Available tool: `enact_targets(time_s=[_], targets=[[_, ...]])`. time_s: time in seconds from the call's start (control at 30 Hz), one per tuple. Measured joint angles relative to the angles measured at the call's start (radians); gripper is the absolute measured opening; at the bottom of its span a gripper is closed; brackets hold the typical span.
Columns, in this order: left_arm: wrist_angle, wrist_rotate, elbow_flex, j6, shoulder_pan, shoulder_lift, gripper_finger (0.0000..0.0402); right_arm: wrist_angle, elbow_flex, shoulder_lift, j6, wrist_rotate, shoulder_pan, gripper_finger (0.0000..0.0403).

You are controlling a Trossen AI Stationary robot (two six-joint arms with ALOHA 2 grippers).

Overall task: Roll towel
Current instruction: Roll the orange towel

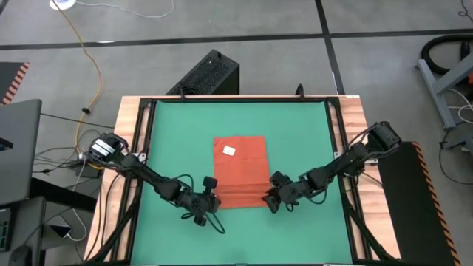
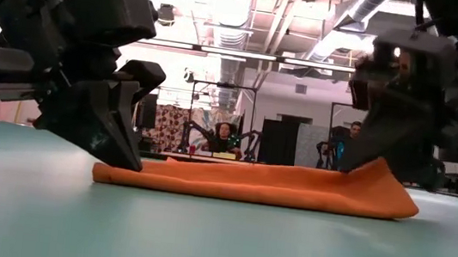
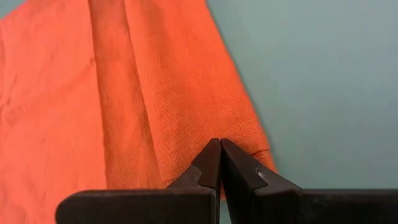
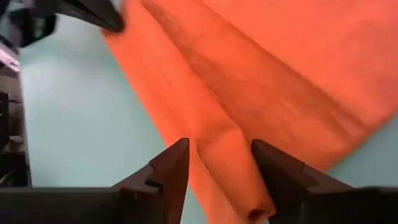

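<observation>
We see the green mat (image 1: 295,140) covering the worktop. The towel (image 1: 240,166) lies flat mid-mat, its near hem folded over. Left gripper (image 1: 209,193) pinches the front left corner, jaws closed on the cloth. Right gripper (image 1: 271,198) straddles the front right corner, jaws parted.

Grey floor (image 1: 244,22) surrounds the table, with a yellow cable (image 1: 87,55) at far left. Beyond, long ceiling lights (image 2: 220,51) glow over a workshop with seated people (image 2: 226,137).
</observation>
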Motion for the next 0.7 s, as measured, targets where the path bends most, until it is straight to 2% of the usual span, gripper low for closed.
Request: enact_targets(time_s=[0.2, 0.37, 0.5, 0.7], targets=[[-0.003, 0.000, 0.000, 0.000, 0.000, 0.000, 0.0000, -0.093, 0.001, -0.136, -0.161, 0.086, 0.022, 0.0192], [-0.007, 0.000, 0.000, -0.014, 0.000, 0.000, 0.0000, -0.073, 0.001, -0.192, -0.430, 0.328, 0.132, 0.0191], [-0.013, 0.000, 0.000, -0.024, 0.000, 0.000, 0.0000, -0.058, 0.001, -0.127, -0.510, 0.426, 0.191, 0.0184], [-0.013, -0.001, 0.000, -0.050, 0.000, -0.001, 0.0000, 0.082, 0.001, 0.058, -0.549, 0.430, 0.201, 0.0164]])
